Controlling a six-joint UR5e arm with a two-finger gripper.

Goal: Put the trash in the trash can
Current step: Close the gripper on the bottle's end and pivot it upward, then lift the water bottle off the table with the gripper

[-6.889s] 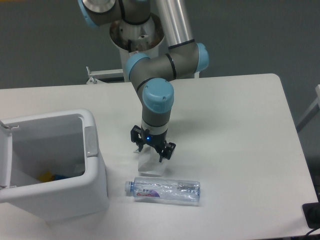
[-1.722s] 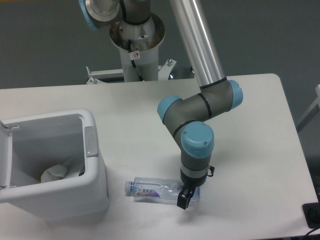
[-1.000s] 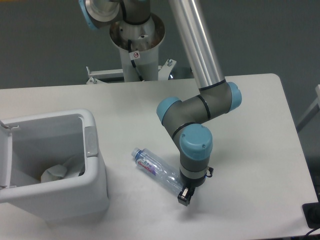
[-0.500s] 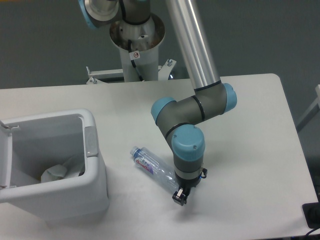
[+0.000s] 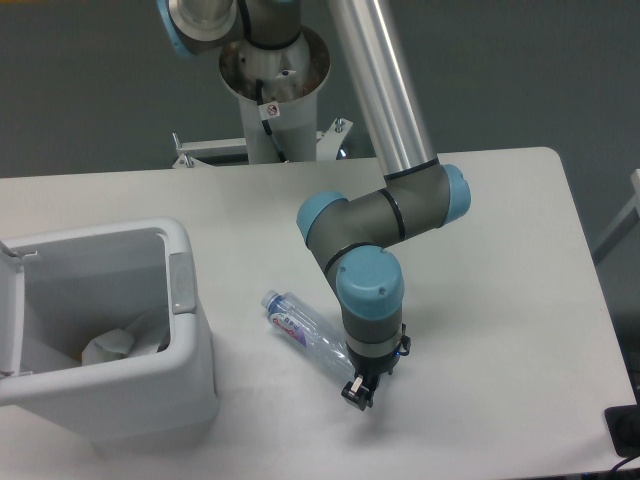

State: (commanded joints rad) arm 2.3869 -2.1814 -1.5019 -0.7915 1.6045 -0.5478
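At the near edge of the white worktop, the black two-finger tool grips the base end of the crushed clear plastic bottle with the red-purple label and pale blue cap, which now lies slanted, cap pointing up-left toward the bin, where moments earlier it lay flat and level along the front. The swing suggests the grasp has taken and the lift toward the bin can begin. The bottle stretches from the tool's closed fingers out to the left, its cap near the white boxy plastic trash can but not touching it. Inside the open bin rests the crumpled white paper tissue, already delivered, leaving the bottle as the remaining item.
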